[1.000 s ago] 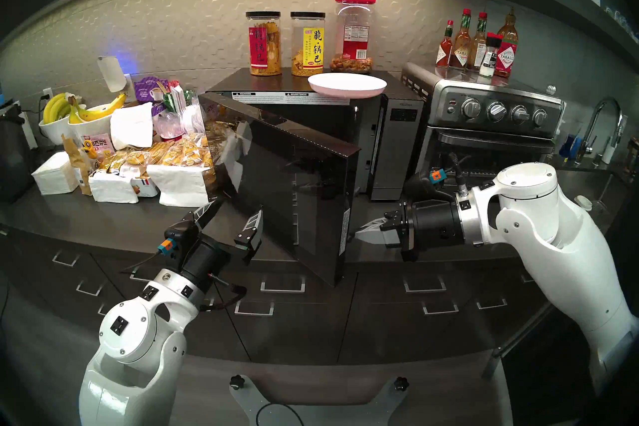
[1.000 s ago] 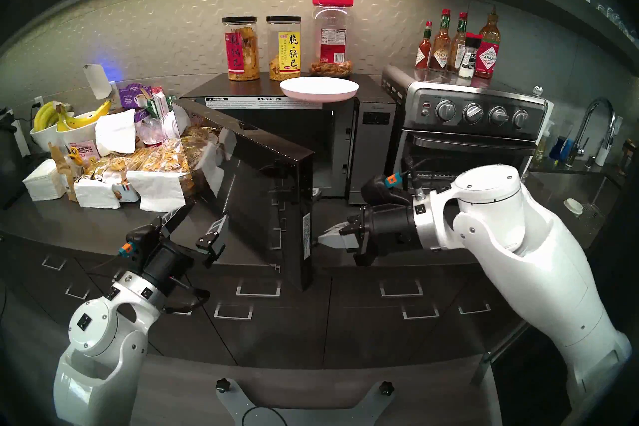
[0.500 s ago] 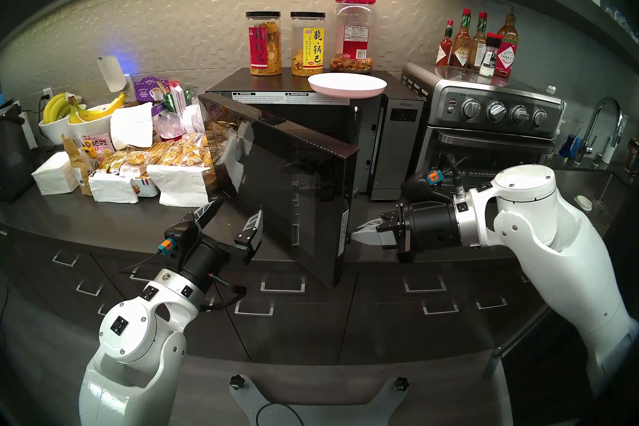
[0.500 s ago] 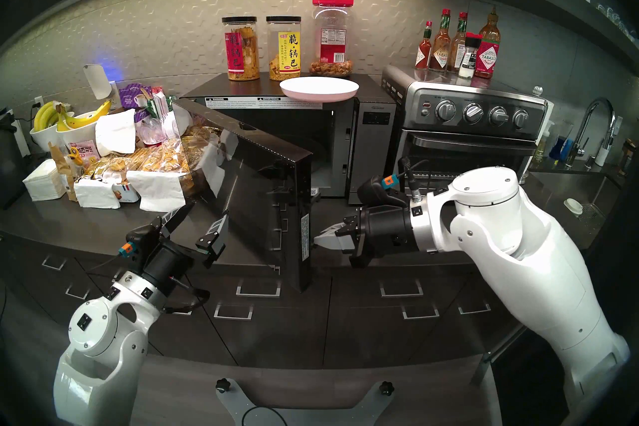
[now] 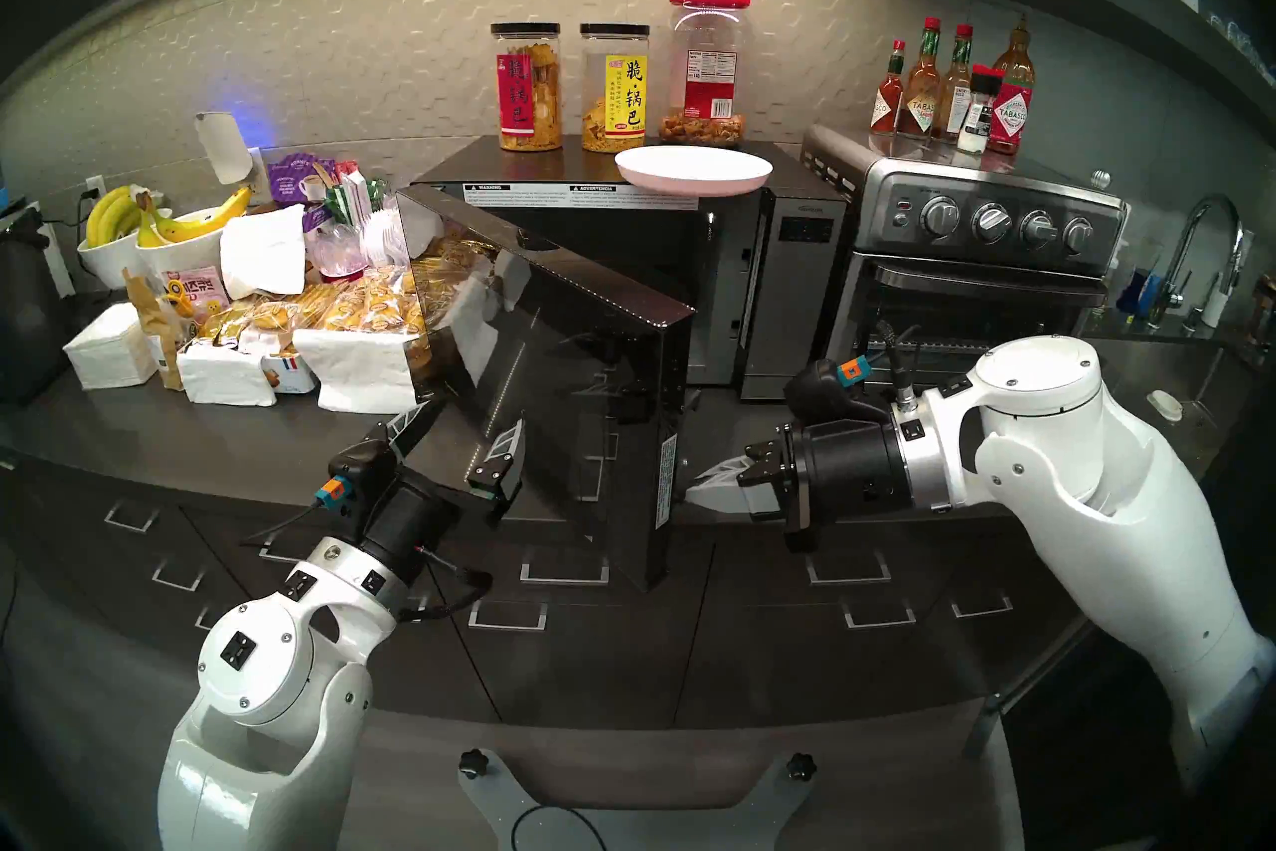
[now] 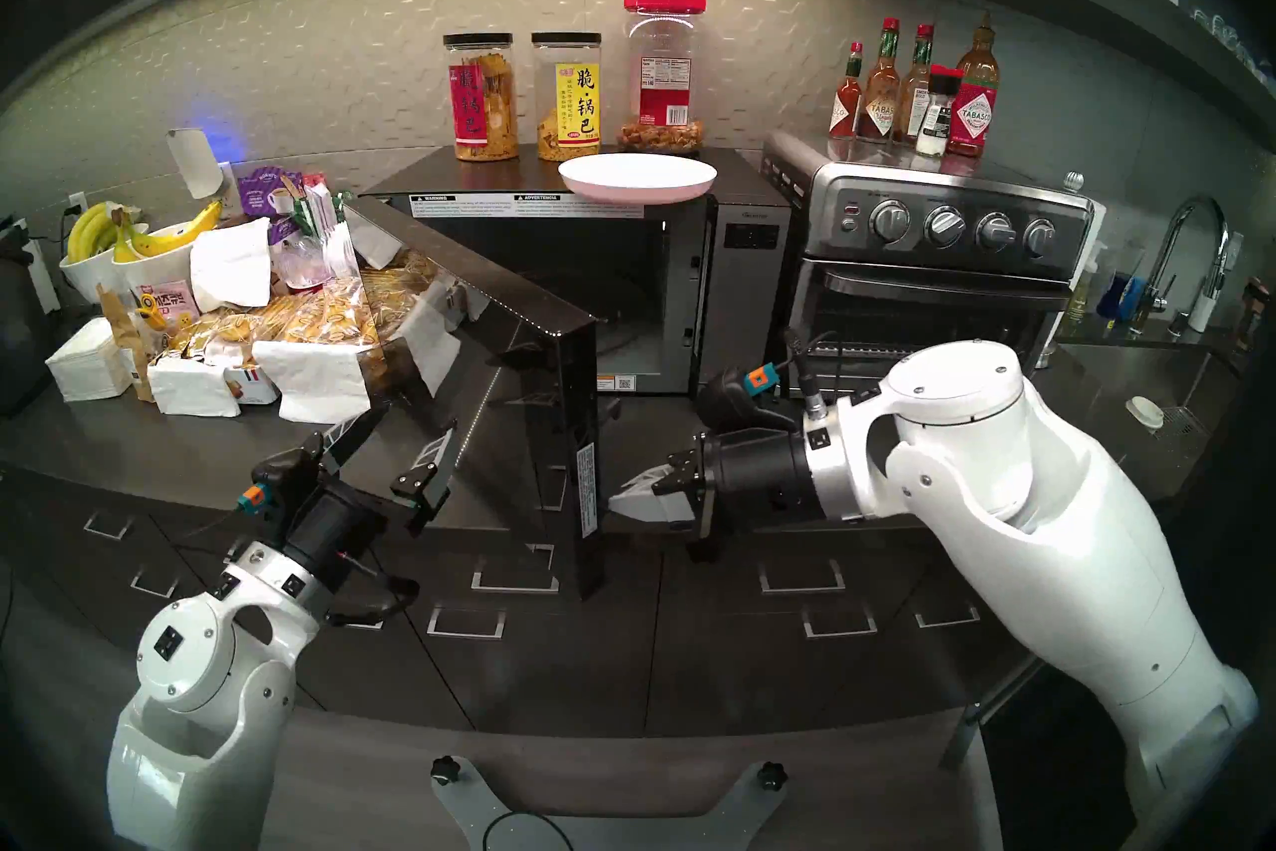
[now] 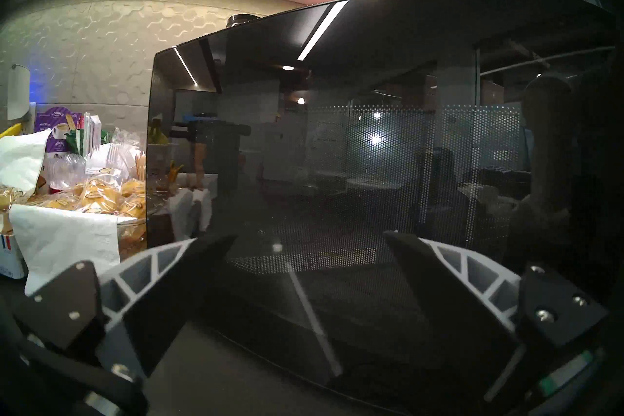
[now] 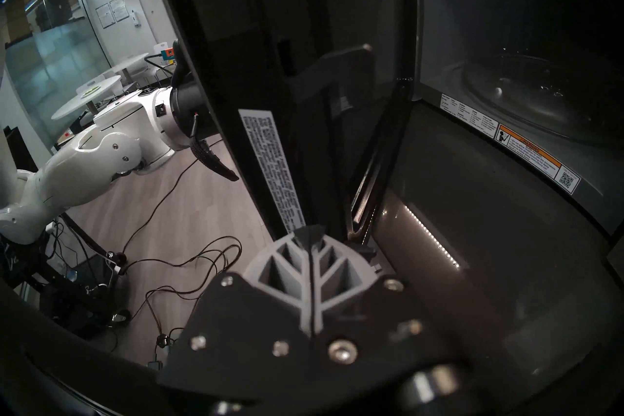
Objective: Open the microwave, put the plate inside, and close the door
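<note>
Already the wide glossy black glass door (image 5: 552, 387) of the large black boxy microwave (image 5: 621, 169) is standing roughly half open, swung out on its left hinge over the dark bench (image 5: 207, 435), so the cooking cavity is showing behind its free edge. On top of the microwave, at the front right corner, the round shallow white plate (image 5: 692, 170) is sitting untouched, its rim overhanging the front edge a little. At the door's free edge the right tool (image 5: 718, 479) is pressing its tips against the inner side, its fingers pinched fully together and holding nothing. In front of the door's glass face the left tool (image 5: 459, 438) is hovering with its fingers spread wide, empty, near the glass but apparently not touching it. Judging from this, the opening step is partly done; widening the door, moving the plate inside and closing up are all remaining.
</note>
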{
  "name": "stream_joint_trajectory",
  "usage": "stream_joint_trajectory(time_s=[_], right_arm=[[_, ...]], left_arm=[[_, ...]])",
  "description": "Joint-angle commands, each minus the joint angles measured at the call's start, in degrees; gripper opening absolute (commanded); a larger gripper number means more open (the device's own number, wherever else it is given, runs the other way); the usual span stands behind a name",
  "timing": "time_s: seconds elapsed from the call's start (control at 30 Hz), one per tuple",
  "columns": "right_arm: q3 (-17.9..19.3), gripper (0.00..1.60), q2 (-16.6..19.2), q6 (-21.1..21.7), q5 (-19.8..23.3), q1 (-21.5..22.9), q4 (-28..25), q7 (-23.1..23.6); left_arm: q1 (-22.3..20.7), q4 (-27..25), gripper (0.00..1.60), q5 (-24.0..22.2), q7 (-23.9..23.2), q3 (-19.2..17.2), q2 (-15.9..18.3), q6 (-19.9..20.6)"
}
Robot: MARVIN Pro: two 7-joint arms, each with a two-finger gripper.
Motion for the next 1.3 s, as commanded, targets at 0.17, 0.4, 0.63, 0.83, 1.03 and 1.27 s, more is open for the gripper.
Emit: stream_joint_trajectory(time_s=[0.17,0.4,0.63,0.83,1.03,1.27], right_arm=[[-1.1,0.0,-0.4,-0.5,-0.6,0.0,-2.5,0.5],[-1.8,0.0,-0.7,-0.2,-0.9,-0.1,-3.5,0.3],[-3.1,0.0,-1.3,0.3,-1.4,0.4,-4.6,0.0],[-4.1,0.0,-1.5,0.5,-1.5,0.3,-5.9,-0.1],[-4.6,0.0,-1.3,0.6,-1.4,0.0,-6.7,-0.2],[-4.8,0.0,-1.0,0.6,-1.2,-0.4,-7.3,-0.1]], left_arm=[[0.0,-1.2,1.6,0.1,-0.1,0.1,0.1,-0.1],[0.0,-1.2,1.6,0.1,-0.1,0.1,0.1,-0.1],[0.0,-1.2,1.6,0.1,-0.1,0.1,0.1,-0.1],[0.0,-1.2,1.6,0.1,-0.1,0.1,0.1,-0.1],[0.0,-1.2,1.6,0.1,-0.1,0.1,0.1,-0.1],[0.0,-1.2,1.6,0.1,-0.1,0.1,0.1,-0.1]])
